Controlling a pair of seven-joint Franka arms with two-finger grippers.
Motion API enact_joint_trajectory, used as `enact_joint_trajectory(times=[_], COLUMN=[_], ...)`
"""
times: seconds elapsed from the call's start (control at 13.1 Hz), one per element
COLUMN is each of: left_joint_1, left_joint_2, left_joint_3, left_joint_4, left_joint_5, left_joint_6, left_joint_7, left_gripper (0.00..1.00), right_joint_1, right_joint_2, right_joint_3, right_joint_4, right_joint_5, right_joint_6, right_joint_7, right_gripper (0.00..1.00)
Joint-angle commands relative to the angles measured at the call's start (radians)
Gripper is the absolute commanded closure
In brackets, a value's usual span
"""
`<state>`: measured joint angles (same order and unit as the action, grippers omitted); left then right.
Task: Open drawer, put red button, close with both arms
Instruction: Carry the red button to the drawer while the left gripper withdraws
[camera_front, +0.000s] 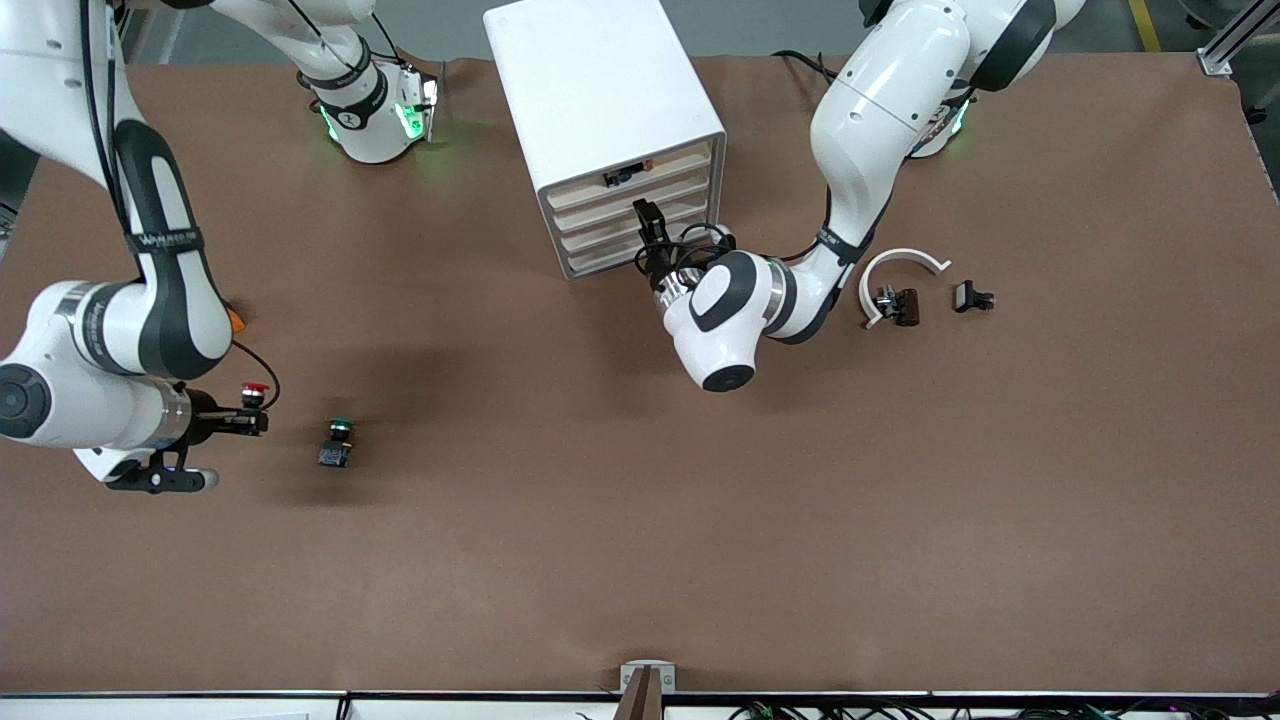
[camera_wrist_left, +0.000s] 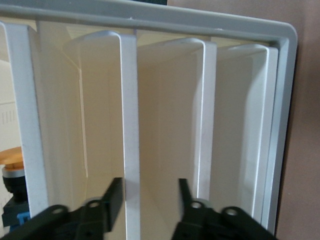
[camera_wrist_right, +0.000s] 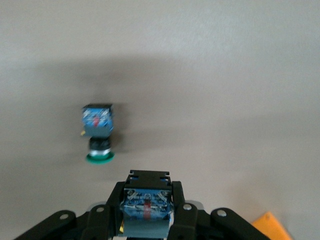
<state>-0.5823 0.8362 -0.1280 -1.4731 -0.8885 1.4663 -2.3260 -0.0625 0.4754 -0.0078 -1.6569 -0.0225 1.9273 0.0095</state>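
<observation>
Red button (camera_front: 254, 391): clamped in right gripper (camera_front: 250, 415), aloft beside green button (camera_front: 340, 443), well apart from drawer unit (camera_front: 610, 130).
Handling: likely light, rigid; grip the squared body.
Left gripper (camera_front: 648, 218): fingers spread astride a drawer front.
Room: bare table (camera_front: 640, 520) between green button and drawer unit.

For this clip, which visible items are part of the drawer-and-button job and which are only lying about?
Part of the job:
- red button, gripped by the right end effector
- white drawer cabinet, with the open left end effector at its drawer fronts

Lying about:
- green button
- orange block
- white curved piece
- two small dark parts
</observation>
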Motion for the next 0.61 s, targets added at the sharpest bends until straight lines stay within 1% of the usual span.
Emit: enact_joint_trajectory(times=[0.0, 0.08, 0.15, 0.31, 0.54], left_joint_1=[-0.011, -0.016, -0.016, -0.014, 0.013], left_joint_2=[0.007, 0.006, 0.004, 0.003, 0.004], left_joint_3=[0.007, 0.007, 0.007, 0.007, 0.017], left_joint_4=[0.017, 0.017, 0.017, 0.019, 0.037], left_joint_5=[-0.038, -0.041, -0.041, -0.038, -0.033], left_joint_6=[-0.02, -0.02, -0.021, -0.023, -0.027], left_joint_7=[-0.035, -0.041, -0.05, -0.052, -0.047], left_gripper=[0.68, 0.75, 0.88, 0.98, 0.99], right_joint_1=[0.044, 0.067, 0.096, 0.159, 0.26], right_joint_2=[-0.076, -0.098, -0.116, -0.153, -0.184], right_joint_3=[0.002, 0.002, 0.002, 0.002, 0.005], right_joint_4=[-0.018, -0.018, -0.018, -0.018, -0.008], right_joint_5=[-0.017, -0.017, -0.017, -0.017, -0.017], right_joint_6=[-0.094, -0.129, -0.166, -0.237, -0.315], right_joint_7=[0.117, 0.165, 0.226, 0.344, 0.537], right_gripper=[0.68, 0.68, 0.68, 0.68, 0.68])
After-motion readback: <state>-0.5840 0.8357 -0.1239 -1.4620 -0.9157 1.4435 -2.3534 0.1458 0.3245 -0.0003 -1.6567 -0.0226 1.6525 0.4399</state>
